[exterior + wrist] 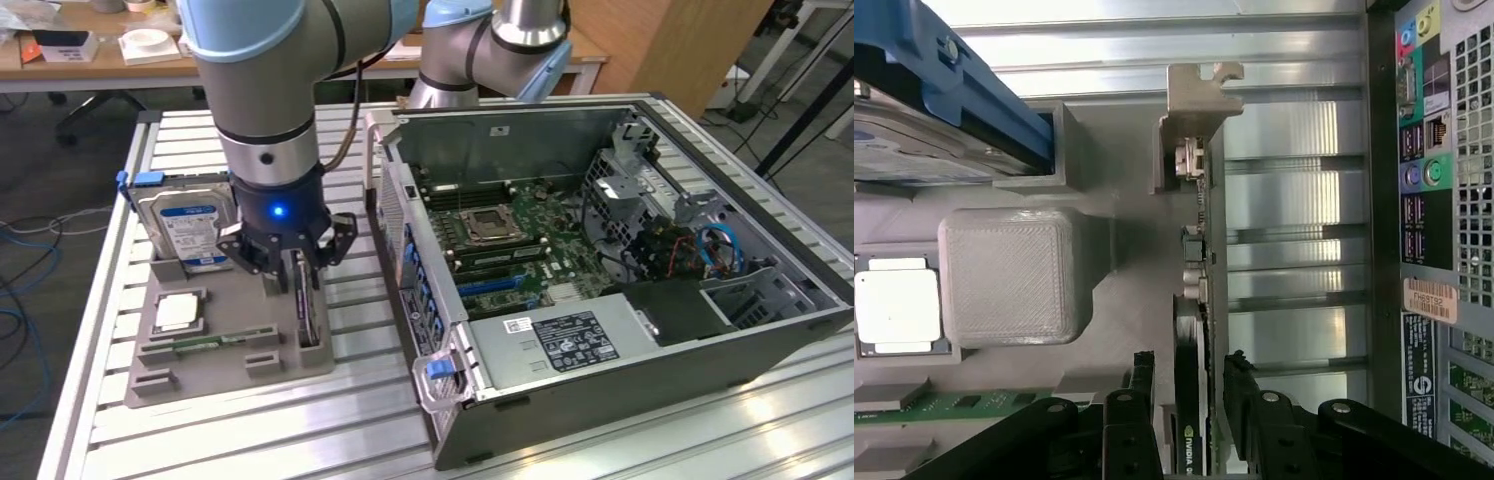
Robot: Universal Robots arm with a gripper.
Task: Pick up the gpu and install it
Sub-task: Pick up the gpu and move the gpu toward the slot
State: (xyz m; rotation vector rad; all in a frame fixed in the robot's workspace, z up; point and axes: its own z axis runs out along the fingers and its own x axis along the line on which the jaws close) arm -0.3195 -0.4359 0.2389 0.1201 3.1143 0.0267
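- The gpu (308,305) stands on edge in a slot of the grey holder (227,378) on the desk (267,430). It is just beside the open case (574,410) and is not installed.
- The hand (300,268) is low over the gpu and open, with one finger on each face of the card. Nothing is gripped.
- Step in hand, as I judge it: the grasp.
- For a good grasp, keep the card centred between the fingers (1144,385) so both pads meet it together. A one-sided touch would likely tip it in the slot.
- Close on the flat body of the card, away from the bracket (1194,115) end.
- The card looks thin and stiff. A square, firm pinch should hold it, while a skewed one could let it pivot.
- The wrist view gives the alignment. The gpu (1204,260) appears edge-on and runs straight between the fingers of the hand (1189,360).
- In that view a sliver of gap shows on at least one side, and the bracket is at the end of the card far from the hand. The case's rear ports (1429,170) run alongside.
- The exterior view adds the layout. The motherboard (527,235) lies inside the case, and the drive (187,225), cpu (178,312) and memory stick (200,343) share the holder with the gpu.
- The finger-to-card gap cannot be read from the exterior view, so clearance has to be judged from the wrist view.
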